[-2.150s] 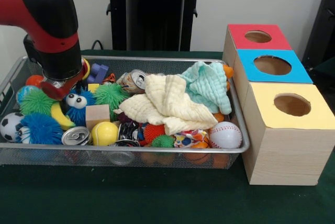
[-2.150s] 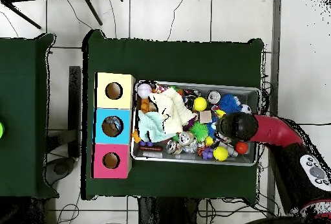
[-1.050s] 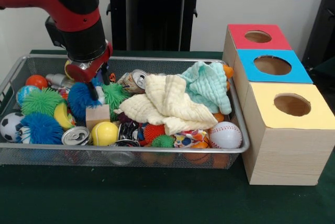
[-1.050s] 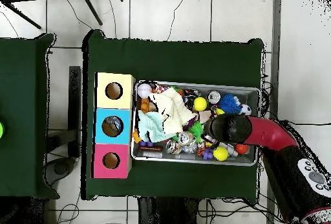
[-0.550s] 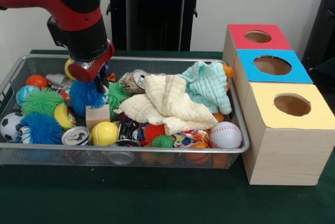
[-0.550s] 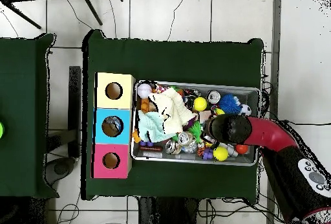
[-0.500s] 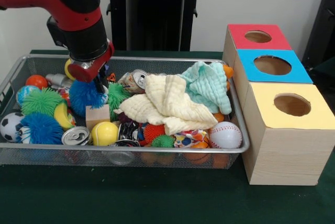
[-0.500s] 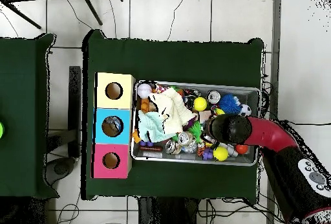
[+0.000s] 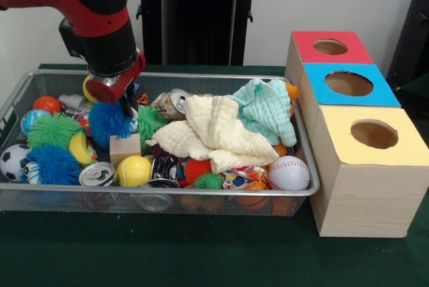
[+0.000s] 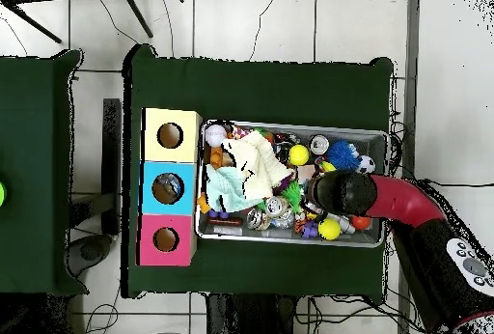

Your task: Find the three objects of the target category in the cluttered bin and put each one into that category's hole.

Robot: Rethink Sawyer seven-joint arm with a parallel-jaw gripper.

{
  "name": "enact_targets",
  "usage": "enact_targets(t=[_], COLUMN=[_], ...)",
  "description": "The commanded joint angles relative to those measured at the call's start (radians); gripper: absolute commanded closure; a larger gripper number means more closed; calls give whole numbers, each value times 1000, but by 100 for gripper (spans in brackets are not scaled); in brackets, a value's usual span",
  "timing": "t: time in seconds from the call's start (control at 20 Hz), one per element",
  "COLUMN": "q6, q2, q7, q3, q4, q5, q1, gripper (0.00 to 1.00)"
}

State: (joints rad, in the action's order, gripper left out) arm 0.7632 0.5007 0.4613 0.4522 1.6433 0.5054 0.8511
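Front view shows the gripper (image 9: 125,108) clenched on a blue spiky ball (image 9: 107,121), its dark fingers (image 9: 127,107) pressed into the ball's right upper side. The red and black arm (image 9: 100,25) drops in from the upper left over the wire bin (image 9: 201,193)'s left half. A wooden cube (image 9: 125,147) sits just below the ball; a green spiky ball (image 9: 149,123) lies right of it.

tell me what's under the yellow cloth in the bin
At the yellow cloth's front edge, a red spiky ball, a small green spiky ball and patterned fabric poke out. A teal cloth lies beside it and partly under it. Whatever sits beneath its middle is covered.
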Motion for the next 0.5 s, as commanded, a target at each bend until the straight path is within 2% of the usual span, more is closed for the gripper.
enact_targets(t=[0.05,0.25,0.5], q6=[-8,11,-48], q2=[103,193,195], q7=[27,130,166], q3=[115,162,199], q4=[190,280,310], q5=[-33,-139,-205], q1=[16,4,-11], gripper=[100,100,100])
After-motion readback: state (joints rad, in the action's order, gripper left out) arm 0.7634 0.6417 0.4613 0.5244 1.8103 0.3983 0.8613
